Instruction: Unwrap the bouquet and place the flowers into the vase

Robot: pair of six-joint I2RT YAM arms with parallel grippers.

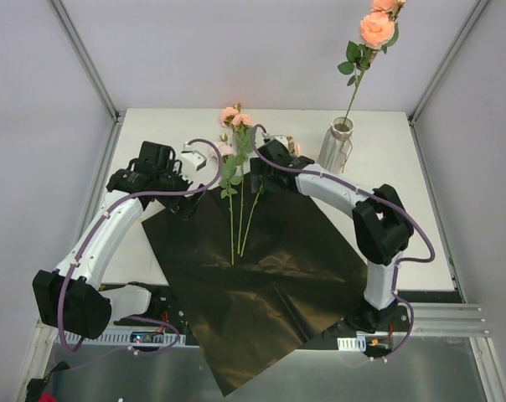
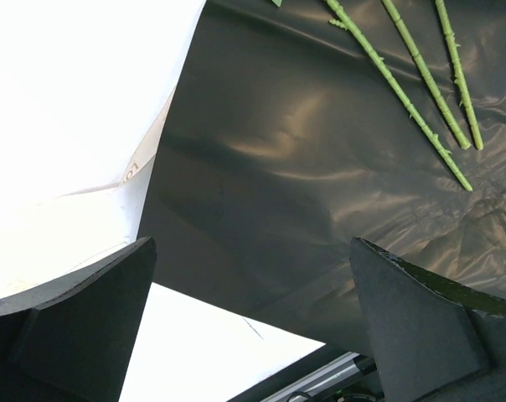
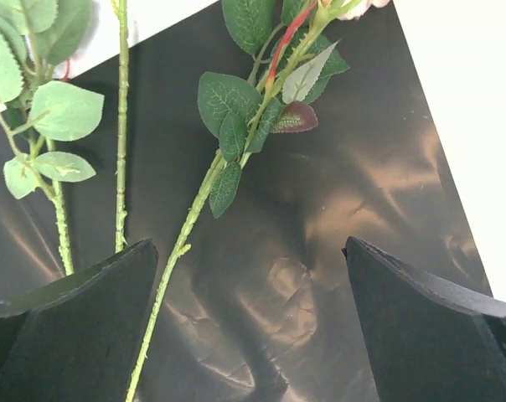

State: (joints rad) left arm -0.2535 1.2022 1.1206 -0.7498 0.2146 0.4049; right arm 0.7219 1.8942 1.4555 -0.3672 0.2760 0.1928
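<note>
The bouquet lies unwrapped: its black sheet [image 1: 270,276] is spread flat on the white table [image 1: 404,209]. Three flowers [image 1: 240,201] lie on the sheet's far part, blooms toward the back. The pale ribbed vase [image 1: 338,144] stands at the back right with one rose [image 1: 376,29] upright in it. My right gripper [image 1: 259,177] hovers open over the leafy stems [image 3: 198,197]; one stem runs just inside its left finger [image 3: 85,318]. My left gripper [image 1: 184,199] is open over the sheet's left edge [image 2: 278,167], empty, with the stem ends [image 2: 420,79] ahead of it.
The sheet's near corner hangs past the table's front edge over the metal base rail [image 1: 454,314]. Slanted frame posts [image 1: 85,59] and pale walls close in the table on the left and right.
</note>
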